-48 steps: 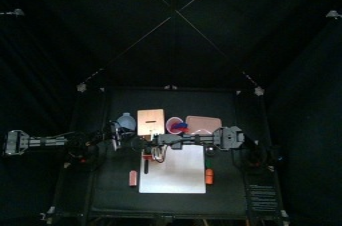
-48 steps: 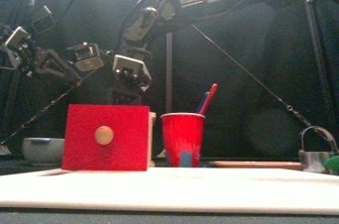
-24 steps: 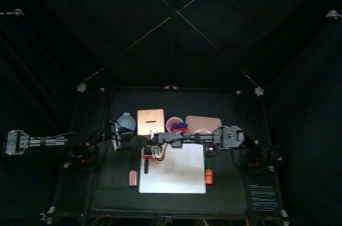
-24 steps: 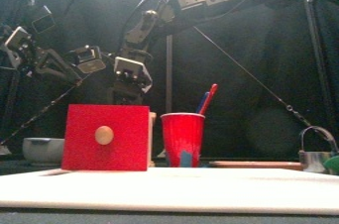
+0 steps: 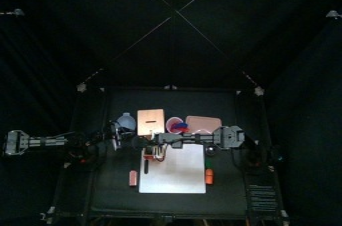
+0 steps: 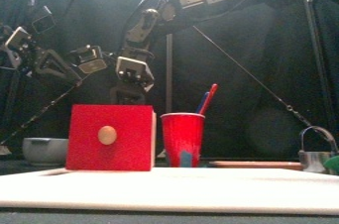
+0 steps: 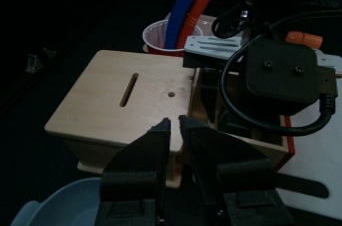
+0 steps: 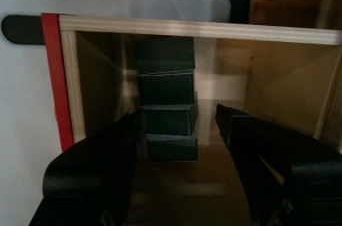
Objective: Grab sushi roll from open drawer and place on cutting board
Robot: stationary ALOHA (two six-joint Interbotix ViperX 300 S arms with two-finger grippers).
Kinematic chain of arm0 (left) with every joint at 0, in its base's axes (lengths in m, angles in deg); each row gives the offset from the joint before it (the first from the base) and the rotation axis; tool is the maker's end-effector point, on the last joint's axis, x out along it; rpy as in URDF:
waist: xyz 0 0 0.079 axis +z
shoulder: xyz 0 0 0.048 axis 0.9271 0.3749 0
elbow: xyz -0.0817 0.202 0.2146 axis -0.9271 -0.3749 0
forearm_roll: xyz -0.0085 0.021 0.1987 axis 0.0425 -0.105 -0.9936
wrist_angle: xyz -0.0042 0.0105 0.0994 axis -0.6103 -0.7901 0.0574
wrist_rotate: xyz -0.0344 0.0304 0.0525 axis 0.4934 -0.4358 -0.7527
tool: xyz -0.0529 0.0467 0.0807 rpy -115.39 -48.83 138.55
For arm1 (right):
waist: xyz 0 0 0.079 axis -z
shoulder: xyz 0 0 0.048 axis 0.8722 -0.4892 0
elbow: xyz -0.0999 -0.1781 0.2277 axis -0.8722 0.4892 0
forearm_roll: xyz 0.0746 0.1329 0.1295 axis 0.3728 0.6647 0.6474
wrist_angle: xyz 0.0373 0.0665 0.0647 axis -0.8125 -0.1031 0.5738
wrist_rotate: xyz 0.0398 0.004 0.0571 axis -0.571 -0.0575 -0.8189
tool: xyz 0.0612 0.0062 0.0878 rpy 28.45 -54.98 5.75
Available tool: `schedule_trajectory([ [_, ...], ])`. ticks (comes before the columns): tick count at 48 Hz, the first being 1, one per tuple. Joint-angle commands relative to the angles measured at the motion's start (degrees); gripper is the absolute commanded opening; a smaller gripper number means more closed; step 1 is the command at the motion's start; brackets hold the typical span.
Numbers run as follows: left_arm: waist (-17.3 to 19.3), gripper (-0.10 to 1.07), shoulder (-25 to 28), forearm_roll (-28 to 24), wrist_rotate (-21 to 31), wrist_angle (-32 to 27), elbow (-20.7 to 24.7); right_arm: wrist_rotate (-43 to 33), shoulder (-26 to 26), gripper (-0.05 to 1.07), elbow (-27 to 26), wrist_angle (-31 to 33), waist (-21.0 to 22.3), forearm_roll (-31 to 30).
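- Lying end to end inside the open drawer (image 8: pixel 160 170), a row of dark sushi rolls (image 8: pixel 170 95) shows only in the right wrist view, running along the drawer's wooden floor between its side walls.
- That same view has the right gripper (image 8: pixel 181 135) poised over the rolls with its jaws spread wide, one on each side of the row, and nothing clasped between them.
- The drawer's red front (image 6: pixel 110 138) with its round wooden knob (image 6: pixel 106 135) faces the front view, which hides the inside of the drawer completely.
- Seen from the left wrist, the wooden box (image 7: pixel 134 95) has a slot in its top, and the right arm's wrist housing sits just beside it over the drawer.
- The left gripper (image 7: pixel 179 145) hangs near the box with its jaws drawn close together, empty.
- From above, the cutting board (image 5: pixel 175 170) lies bare on the table in front of the box.
- A red cup (image 6: pixel 183 139) with a red and a blue utensil stands beside the drawer front.
- A pale bowl (image 6: pixel 44 150) sits on the box's other side.
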Motion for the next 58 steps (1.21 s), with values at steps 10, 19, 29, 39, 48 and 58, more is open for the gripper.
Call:
schedule_trajectory([
  [10, 0.35, 0.60, 0.09, -0.09, -0.09, 0.26, 1.05, 0.62, 2.02, 0.91, -1.76, 2.20, 0.70, 0.53],
  [19, 0.44, 0.60, 0.09, -0.09, -0.09, 0.26, 1.05, 0.62, 1.23, 0.91, -2.29, 2.11, 1.05, 1.85],
  [29, 0.44, 0.60, 0.09, -0.09, -0.09, 0.18, 1.05, 0.62, -0.62, 0.91, -2.55, 1.85, 0.79, 1.41],
  [39, 0.44, 0.60, 0.00, -0.09, -0.09, -0.09, 1.05, 0.53, -0.62, 0.90, -2.55, 1.23, 0.79, 1.41],
  [48, 0.44, 0.60, 0.09, -0.09, -0.09, -0.18, 1.05, 0.53, -0.62, 0.85, -2.37, 1.23, 0.79, 0.97],
  [58, 0.44, 0.60, 0.09, -0.09, 0.00, -0.18, 1.05, 0.35, -0.62, 0.79, -2.55, 1.23, 0.70, -0.09],
])
